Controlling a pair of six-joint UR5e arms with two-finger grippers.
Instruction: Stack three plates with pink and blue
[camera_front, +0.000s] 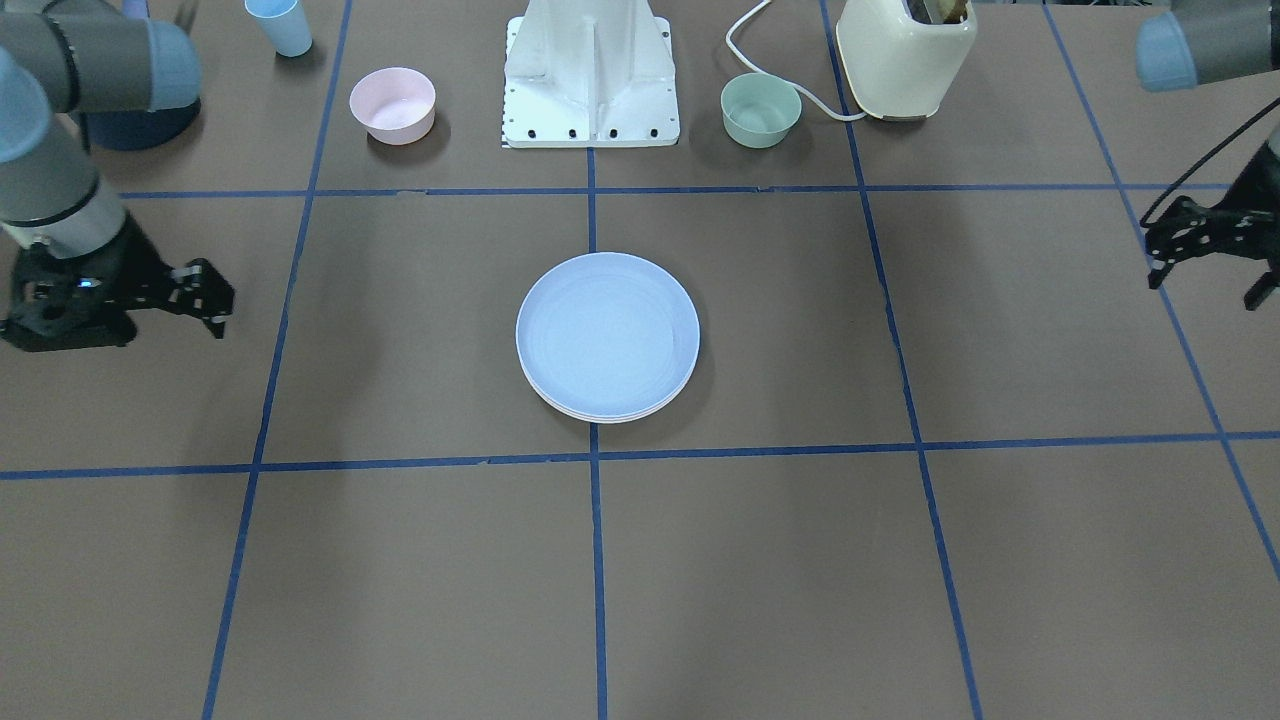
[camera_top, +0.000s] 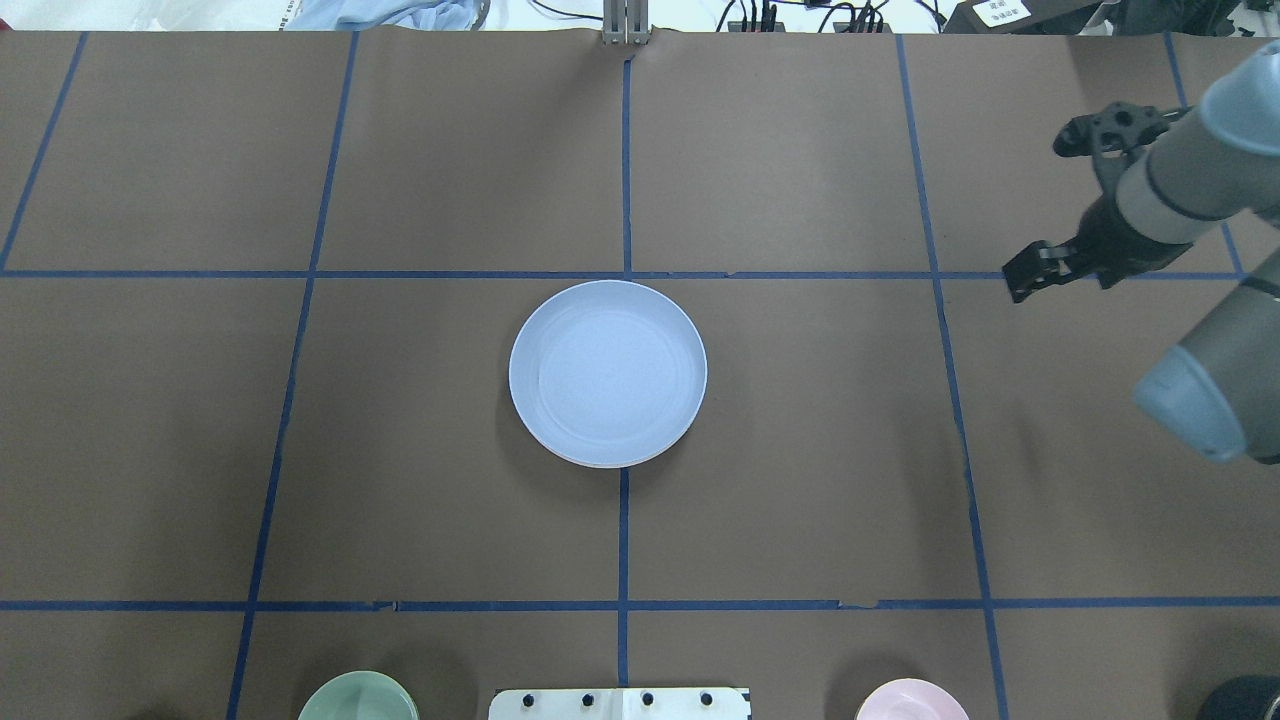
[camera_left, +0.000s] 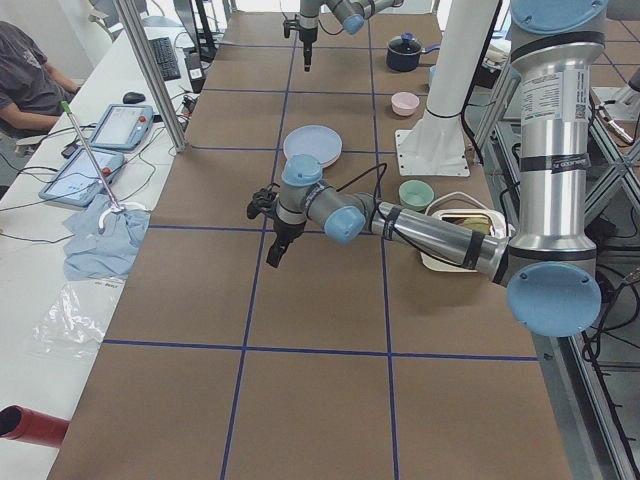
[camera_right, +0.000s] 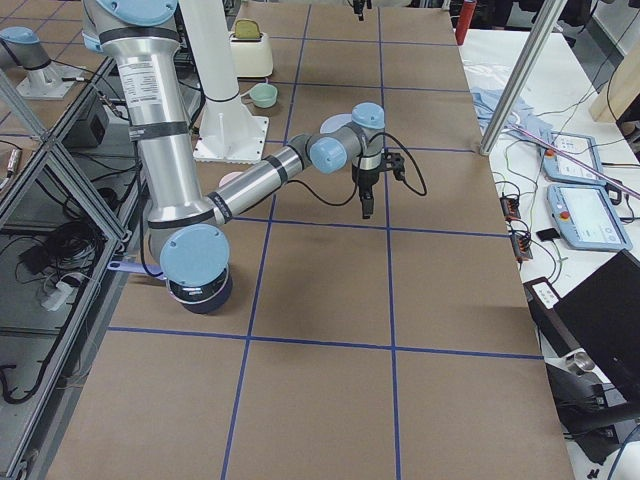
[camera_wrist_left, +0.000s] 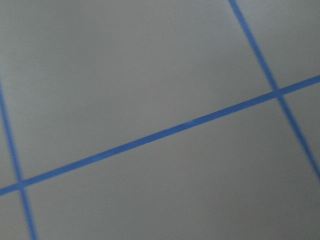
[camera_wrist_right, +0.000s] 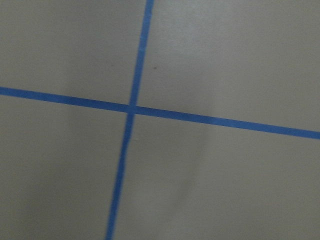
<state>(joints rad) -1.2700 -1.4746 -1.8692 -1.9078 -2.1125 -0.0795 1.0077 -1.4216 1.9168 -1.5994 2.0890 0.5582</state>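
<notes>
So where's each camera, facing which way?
Front-facing: across table, facing robot; left end effector, right end effector.
Overhead: behind robot, looking down; right arm.
Exterior left: left end, along table; left arm nearest.
Exterior right: right end, along table; right arm nearest.
Left wrist: blue tape below; no body.
Right wrist: same.
Front-facing and overhead share the plates.

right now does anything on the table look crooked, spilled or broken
Nothing stands out. The blue plate lies flat on top of the stack at the centre. The rims beneath peek out slightly on one side, which is only a small offset. The pink bowl and green bowl stand upright, and nothing is spilled.
</notes>
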